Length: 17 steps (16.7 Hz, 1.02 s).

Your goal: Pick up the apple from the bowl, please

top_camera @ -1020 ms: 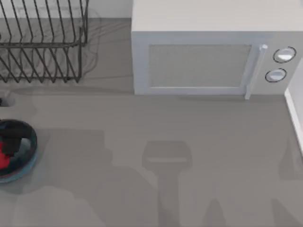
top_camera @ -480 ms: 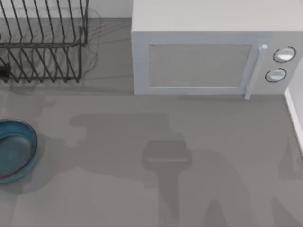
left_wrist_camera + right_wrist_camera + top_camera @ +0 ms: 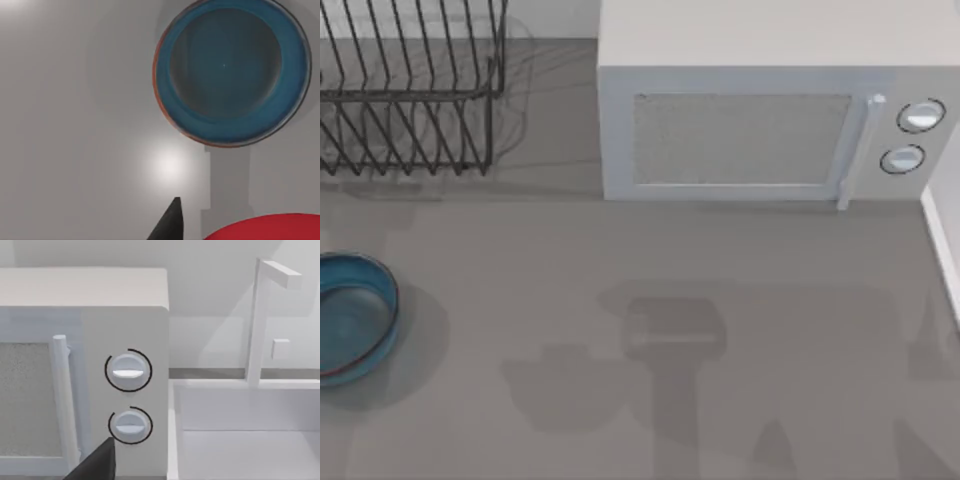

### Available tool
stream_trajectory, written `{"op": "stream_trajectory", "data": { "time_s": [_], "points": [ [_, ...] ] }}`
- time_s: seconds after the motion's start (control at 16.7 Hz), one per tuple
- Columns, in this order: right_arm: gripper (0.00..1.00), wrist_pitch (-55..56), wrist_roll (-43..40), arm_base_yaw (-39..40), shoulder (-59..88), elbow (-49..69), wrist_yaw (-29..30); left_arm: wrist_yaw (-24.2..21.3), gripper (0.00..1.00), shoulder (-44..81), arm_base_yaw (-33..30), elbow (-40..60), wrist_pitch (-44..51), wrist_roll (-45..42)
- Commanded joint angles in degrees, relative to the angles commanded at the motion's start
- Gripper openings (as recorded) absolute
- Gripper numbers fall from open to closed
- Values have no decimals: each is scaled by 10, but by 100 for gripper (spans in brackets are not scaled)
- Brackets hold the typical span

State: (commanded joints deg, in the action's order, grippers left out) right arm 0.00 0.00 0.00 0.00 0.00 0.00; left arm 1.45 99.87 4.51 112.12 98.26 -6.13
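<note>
At the far left of the desk (image 3: 620, 260) sits the bowl (image 3: 360, 300), blue-walled and holding nothing inside. Behind it stands a wire dish rack (image 3: 410, 90). In the left wrist view the bowl (image 3: 230, 72) lies well below the camera, and the apple (image 3: 265, 227) shows close up beside a dark fingertip (image 3: 167, 225) of the left tool, clear of the bowl; whether that tool is clenched on it I cannot tell. Further right stands a microwave (image 3: 760, 110) with 2 knobs. The right wrist view faces those knobs (image 3: 128, 371), with 1 dark fingertip (image 3: 95, 465) of the right tool at its edge.
</note>
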Motion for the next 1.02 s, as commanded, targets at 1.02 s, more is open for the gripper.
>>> {"op": "stream_trajectory", "data": {
  "time_s": [1.02],
  "points": [
    [100, 0, 0, 0, 0, 0, 0, -12, 0, 186, -327, 65, -83, 327]
  ]
}}
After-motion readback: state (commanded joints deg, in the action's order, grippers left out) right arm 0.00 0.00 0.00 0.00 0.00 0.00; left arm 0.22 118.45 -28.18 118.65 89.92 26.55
